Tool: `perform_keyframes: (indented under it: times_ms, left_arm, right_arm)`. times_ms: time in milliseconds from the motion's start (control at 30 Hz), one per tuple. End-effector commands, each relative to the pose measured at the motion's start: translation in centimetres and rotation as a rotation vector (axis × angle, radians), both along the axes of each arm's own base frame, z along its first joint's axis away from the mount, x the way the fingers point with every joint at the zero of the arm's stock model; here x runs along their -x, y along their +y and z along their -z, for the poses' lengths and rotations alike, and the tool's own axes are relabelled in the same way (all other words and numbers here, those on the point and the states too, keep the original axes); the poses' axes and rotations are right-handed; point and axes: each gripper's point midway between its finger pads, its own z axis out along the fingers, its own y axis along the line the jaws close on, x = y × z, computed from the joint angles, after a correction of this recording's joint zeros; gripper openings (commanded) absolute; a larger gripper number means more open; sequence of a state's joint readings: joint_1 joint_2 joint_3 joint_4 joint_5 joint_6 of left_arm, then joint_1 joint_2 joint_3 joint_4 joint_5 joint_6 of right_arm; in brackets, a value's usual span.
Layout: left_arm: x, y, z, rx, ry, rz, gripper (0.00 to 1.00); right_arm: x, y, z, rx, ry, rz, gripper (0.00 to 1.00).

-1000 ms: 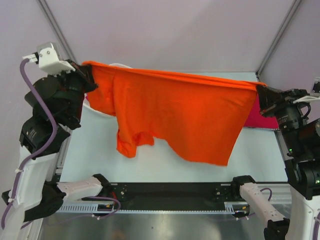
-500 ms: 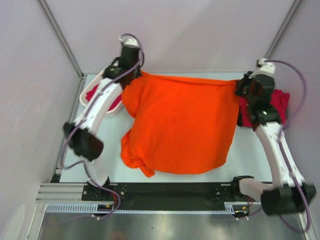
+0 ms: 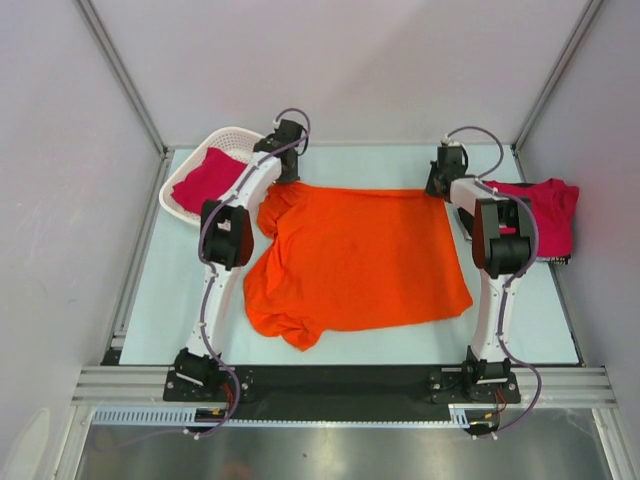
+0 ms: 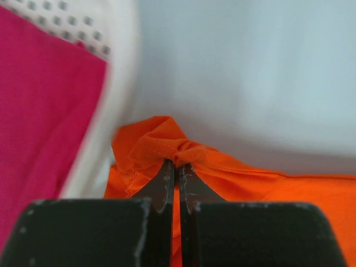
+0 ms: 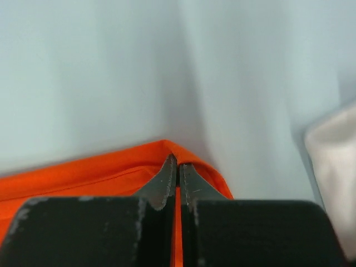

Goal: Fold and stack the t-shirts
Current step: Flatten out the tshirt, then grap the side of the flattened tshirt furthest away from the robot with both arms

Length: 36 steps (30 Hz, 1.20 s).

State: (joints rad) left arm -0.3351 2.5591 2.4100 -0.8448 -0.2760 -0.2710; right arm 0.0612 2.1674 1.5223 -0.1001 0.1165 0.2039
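The bright orange t-shirt (image 3: 355,258) lies spread on the table, its near left part rumpled. My left gripper (image 3: 287,172) is shut on its far left corner (image 4: 167,146), right next to the basket. My right gripper (image 3: 440,182) is shut on its far right corner (image 5: 167,153), low over the table. A crimson t-shirt (image 3: 545,215) lies bunched at the right edge. Another crimson t-shirt (image 3: 207,178) sits inside the basket (image 4: 39,105).
The white lattice basket (image 3: 238,136) stands at the far left corner, its rim (image 4: 119,83) close to my left gripper. Both arms stretch from their bases at the near edge to the far side. Grey walls close in the table.
Both arms have swung from a raised hold out to the far side and down, laying the hanging orange t-shirt flat on the table. Both grips held.
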Motion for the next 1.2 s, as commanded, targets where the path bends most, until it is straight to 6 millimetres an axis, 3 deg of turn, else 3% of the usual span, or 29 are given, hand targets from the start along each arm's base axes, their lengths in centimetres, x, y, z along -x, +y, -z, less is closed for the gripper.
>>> perform_keyframes:
  times_ms: [0,33,133,200,233,267,300,333,367,400,433,467,567,600,633,733,767,867,900,967,1000,1100,1167]
  left_arm:
    - [-2.9,2.8,-6.9,0.093,-0.168,-0.073,0.00]
    - [-3.1,3.0,-7.1,0.098,-0.176,-0.078,0.00]
    - [-3.7,2.9,-8.3,0.125,-0.214,-0.060,0.18]
    - [-3.9,2.7,-10.1,0.139,-0.258,-0.044,0.53]
    - [-3.7,2.7,-10.1,0.133,-0.255,-0.036,0.69]
    - [-3.5,2.8,-11.0,0.132,-0.268,-0.032,0.91]
    - [-3.3,3.3,-11.2,0.114,-0.268,-0.043,0.99]
    - [-2.5,3.7,-10.1,0.097,-0.235,-0.044,1.00]
    - [-1.8,4.2,-11.3,0.090,-0.244,-0.056,0.99]
    - [-1.1,5.0,-11.2,0.066,-0.231,-0.072,1.00]
    - [0.1,5.6,-10.1,0.049,-0.190,-0.087,1.00]
    - [0.8,6.2,-11.0,0.050,-0.195,-0.096,1.00]
    - [2.8,8.7,-9.3,0.029,-0.129,-0.155,1.00]
    - [3.7,9.2,-8.3,0.033,-0.076,-0.177,0.97]
    - [3.8,9.7,-8.1,0.045,-0.054,-0.195,0.94]
    - [4.5,10.2,-5.7,0.092,0.035,-0.192,0.56]
    - [4.7,10.0,-6.1,0.102,0.031,-0.185,0.02]
    - [5.2,8.9,-6.4,0.151,0.026,-0.153,0.00]
    - [5.3,8.3,-6.4,0.168,0.031,-0.135,0.00]
    - [6.1,7.3,-6.2,0.183,0.049,-0.110,0.00]
    - [6.3,6.8,-6.1,0.188,0.054,-0.100,0.00]
    - [7.2,4.8,-5.9,0.234,0.084,-0.048,0.00]
    - [7.2,4.1,-5.2,0.238,0.095,-0.039,0.29]
  right_arm:
    - [-6.4,0.3,-6.6,0.060,-0.201,0.015,0.00]
    - [-6.8,0.2,-6.0,0.086,-0.196,0.023,0.00]
    - [-7.7,-0.8,-7.3,0.160,-0.249,0.094,0.00]
    - [-8.0,-1.6,-9.0,0.207,-0.321,0.161,0.00]
    - [-7.2,-2.2,-9.4,0.255,-0.329,0.215,0.00]
    - [-7.0,-2.6,-9.8,0.283,-0.344,0.242,0.00]
    - [-6.8,-2.8,-10.3,0.298,-0.361,0.263,0.29]
    - [-6.4,-3.4,-10.7,0.329,-0.356,0.304,0.52]
    - [-6.2,-3.0,-11.1,0.340,-0.353,0.315,0.74]
    - [-5.5,-3.1,-10.8,0.359,-0.313,0.319,0.97]
    - [-5.0,-3.0,-11.0,0.362,-0.298,0.319,1.00]
    - [-4.7,-2.4,-12.5,0.344,-0.318,0.312,1.00]
    - [-2.1,-1.5,-12.1,0.300,-0.260,0.289,1.00]
    - [-1.2,-0.8,-14.0,0.267,-0.289,0.286,1.00]
    - [-0.8,-0.2,-14.5,0.246,-0.295,0.267,1.00]
    - [1.0,0.9,-15.8,0.219,-0.285,0.235,0.99]
    - [1.4,1.2,-16.1,0.214,-0.278,0.226,0.98]
    - [2.7,1.9,-16.7,0.190,-0.264,0.195,0.81]
    - [3.0,2.2,-16.3,0.176,-0.253,0.176,0.65]
    - [3.5,2.6,-16.5,0.151,-0.253,0.162,0.52]
    - [3.6,3.1,-16.4,0.134,-0.245,0.138,0.38]
    - [3.7,3.5,-15.5,0.123,-0.208,0.117,0.25]
    - [3.3,3.7,-14.8,0.120,-0.187,0.108,0.29]
